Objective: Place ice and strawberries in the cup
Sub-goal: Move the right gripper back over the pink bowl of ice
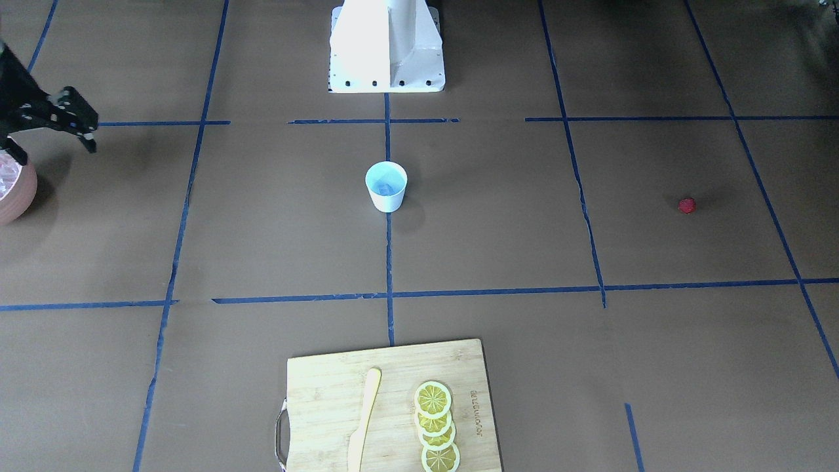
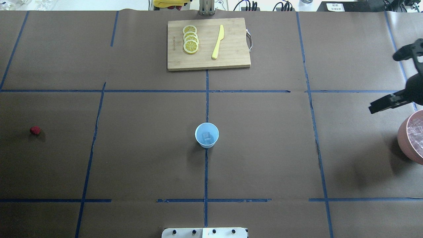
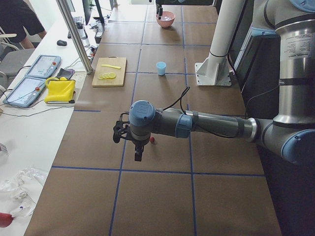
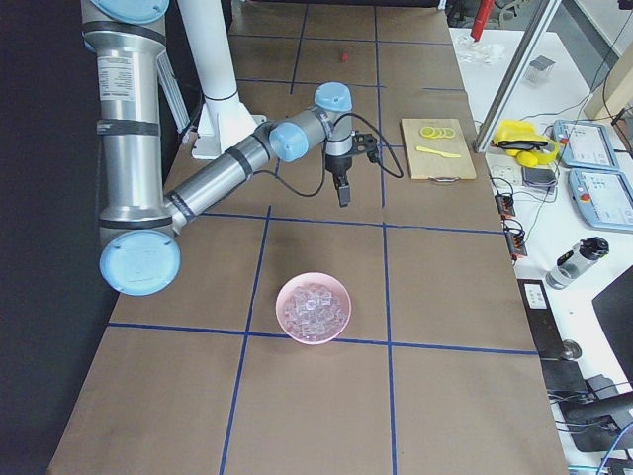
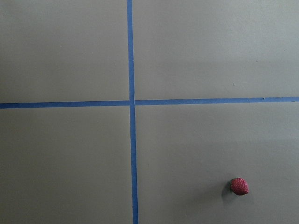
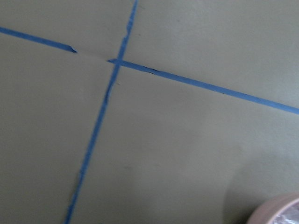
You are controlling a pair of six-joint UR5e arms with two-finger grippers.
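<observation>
The right pair of fingers is parted wide, but we cannot tell how far the left pair is parted. The right gripper (image 2: 376,107), seemingly empty, hangs just beside the round pink bowl (image 2: 404,138) heaped with clear ice cubes (image 2: 417,132). The left gripper (image 3: 138,155) hovers near the one small red strawberry (image 3: 152,140). The single light blue tapered cup (image 2: 214,140), well apart from both, holds one such cube.

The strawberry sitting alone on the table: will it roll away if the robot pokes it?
Probably a little. The strawberry looks small and rounded, so a sideways poke could make it roll. It sits on the flat table with nothing beside it to stop it. Being so tiny, it is likely light.
</observation>
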